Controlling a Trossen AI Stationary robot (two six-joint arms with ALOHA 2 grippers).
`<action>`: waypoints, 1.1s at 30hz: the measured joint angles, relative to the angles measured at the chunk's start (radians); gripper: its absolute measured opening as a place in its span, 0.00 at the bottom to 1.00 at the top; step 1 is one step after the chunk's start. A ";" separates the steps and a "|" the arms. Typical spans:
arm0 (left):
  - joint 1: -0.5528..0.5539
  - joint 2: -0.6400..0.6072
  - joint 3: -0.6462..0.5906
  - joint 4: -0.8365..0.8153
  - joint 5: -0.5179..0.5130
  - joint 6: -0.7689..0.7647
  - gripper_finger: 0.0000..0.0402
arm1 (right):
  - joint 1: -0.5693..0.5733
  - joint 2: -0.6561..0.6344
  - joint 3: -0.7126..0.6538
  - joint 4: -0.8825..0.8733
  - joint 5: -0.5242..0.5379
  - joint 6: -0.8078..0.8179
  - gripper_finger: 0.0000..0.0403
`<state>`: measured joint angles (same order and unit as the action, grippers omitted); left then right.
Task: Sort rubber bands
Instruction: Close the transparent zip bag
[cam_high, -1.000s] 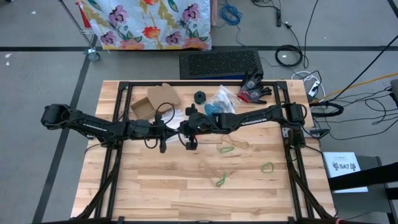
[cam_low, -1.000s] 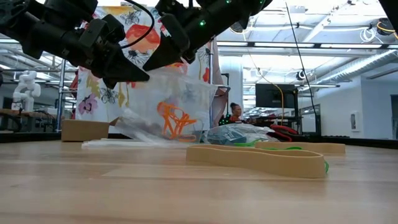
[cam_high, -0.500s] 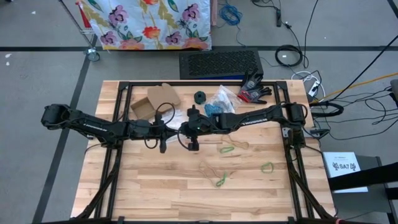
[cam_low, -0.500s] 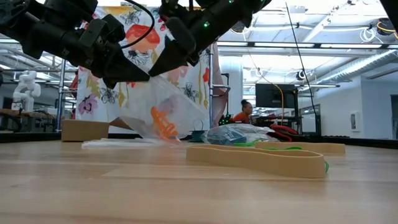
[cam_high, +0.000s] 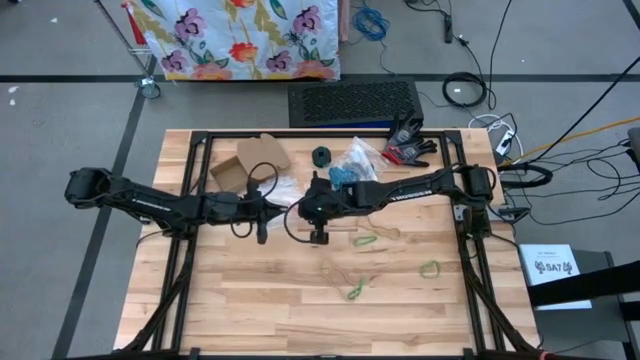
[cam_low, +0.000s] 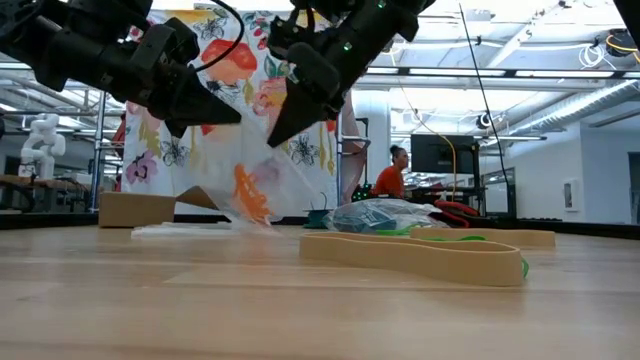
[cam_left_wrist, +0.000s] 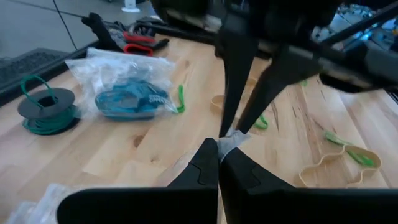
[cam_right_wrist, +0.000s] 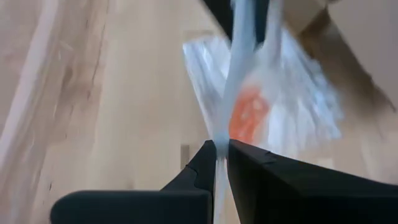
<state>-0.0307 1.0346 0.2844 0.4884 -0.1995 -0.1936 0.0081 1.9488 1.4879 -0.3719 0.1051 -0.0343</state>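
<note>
1. My left fingers (cam_low: 228, 117) are pinched tight on one top edge of a clear bag (cam_low: 265, 180), above the middle of the table (cam_high: 250, 310).
2. My right fingers (cam_low: 275, 135) are pinched on the bag's other top edge, just beside the left ones; in the left wrist view the two sets of tips meet on the same scrap of film (cam_left_wrist: 231, 138).
3. The bag hangs down between the two sets of tips, its lower end at or near the table; I cannot tell whether it touches.
4. Orange bands (cam_low: 247, 195) sit bunched in the lower part of the bag; my right wrist view shows them as an orange blot (cam_right_wrist: 247, 117) behind the film.
5. Loose bands lie on the table on my right side: a green one (cam_high: 365, 240) close to my right arm, another green one (cam_high: 429, 268) farther out, and a green one (cam_high: 355, 291) nearer the front edge.
6. A tan band (cam_low: 415, 255) lies flat close to the low camera, with a bit of green at its end.
7. A second bag holding blue bands (cam_left_wrist: 130, 99) lies near the back of the table, beside a green spool (cam_left_wrist: 46, 109).
8. A cardboard box (cam_high: 250, 160) sits at the back left.
9. A person in an orange top (cam_low: 388, 178) stands in the room beyond the table.
</note>
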 joint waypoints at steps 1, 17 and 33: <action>0.000 -0.006 0.000 0.000 -0.007 0.000 0.00 | 0.003 0.000 0.000 -0.016 0.000 0.008 0.03; 0.000 -0.081 0.000 -0.007 -0.041 0.000 0.00 | 0.033 0.000 0.000 -0.221 0.007 0.095 0.03; 0.000 -0.083 0.000 0.003 -0.102 -0.009 0.29 | 0.021 -0.027 -0.003 -0.245 0.052 0.173 0.03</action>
<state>-0.0303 0.9520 0.2840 0.4919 -0.3013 -0.2023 0.0293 1.9217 1.4849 -0.6173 0.1573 0.1386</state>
